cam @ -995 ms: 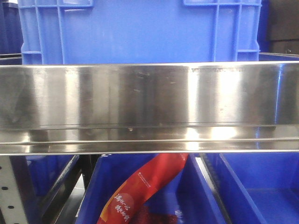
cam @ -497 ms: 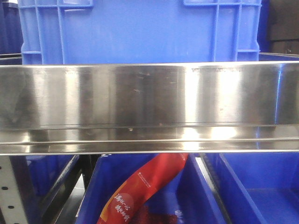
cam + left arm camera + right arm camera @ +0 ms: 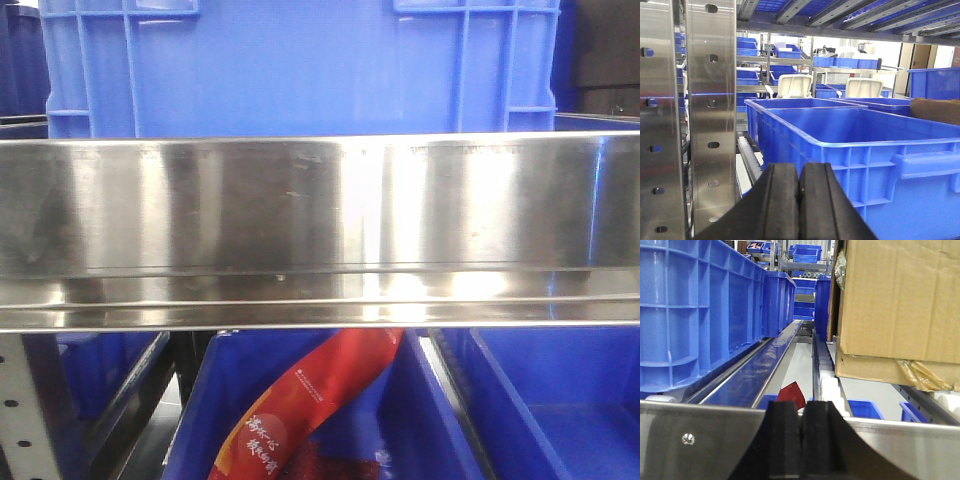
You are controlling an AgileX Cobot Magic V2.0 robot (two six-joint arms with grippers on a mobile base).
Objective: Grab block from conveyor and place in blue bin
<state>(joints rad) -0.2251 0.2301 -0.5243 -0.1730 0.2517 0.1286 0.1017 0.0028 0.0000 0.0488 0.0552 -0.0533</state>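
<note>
No block shows in any view. A large blue bin (image 3: 300, 70) stands behind a steel rail (image 3: 320, 230) in the front view. My left gripper (image 3: 799, 172) is shut, its black fingers pressed together with nothing between them, close in front of another big blue bin (image 3: 880, 150). My right gripper (image 3: 801, 407) is shut and empty too, just in front of a steel rail (image 3: 700, 440). Neither gripper appears in the front view.
Below the rail lie lower blue bins (image 3: 560, 410), one holding a red packet (image 3: 300, 410). A perforated steel upright (image 3: 710, 100) rises at the left gripper's left. A cardboard box (image 3: 900, 300) sits on white rollers (image 3: 830, 385) to the right; blue bins (image 3: 690, 315) line the left.
Only the reflections on the steel rail have shifted in the front view; the bins and the red packet have not moved.
</note>
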